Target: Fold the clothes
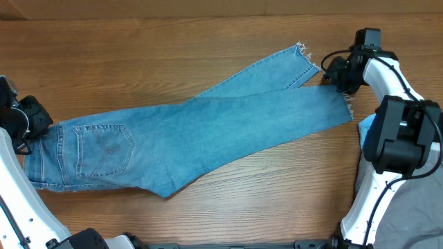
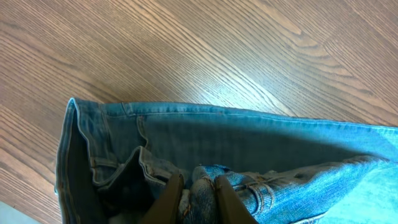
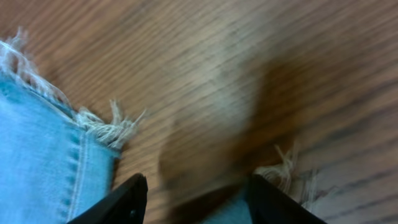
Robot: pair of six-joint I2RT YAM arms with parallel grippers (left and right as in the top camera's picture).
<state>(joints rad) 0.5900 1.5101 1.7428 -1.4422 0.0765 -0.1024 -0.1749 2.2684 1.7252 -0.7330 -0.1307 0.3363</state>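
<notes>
Jeans [image 1: 208,128] stretch across table [image 1: 138,48], waist held up at L end, legs crossing toward R. Left gripper [image 2: 199,202] is clamped on a bunched bit of waistband [image 2: 155,115]. Right gripper [image 3: 198,204] is spread over wood by the frayed hems [image 3: 102,127], apparently holding nothing, though that view is blurred. Risks: L pinch is small, so denim may slip; R may close on fringe only, or on one leg, skewing the fold.

Light-blue jeans [image 1: 208,124], whitish hems [image 1: 303,50]; brown wood-grain table [image 1: 173,41].
</notes>
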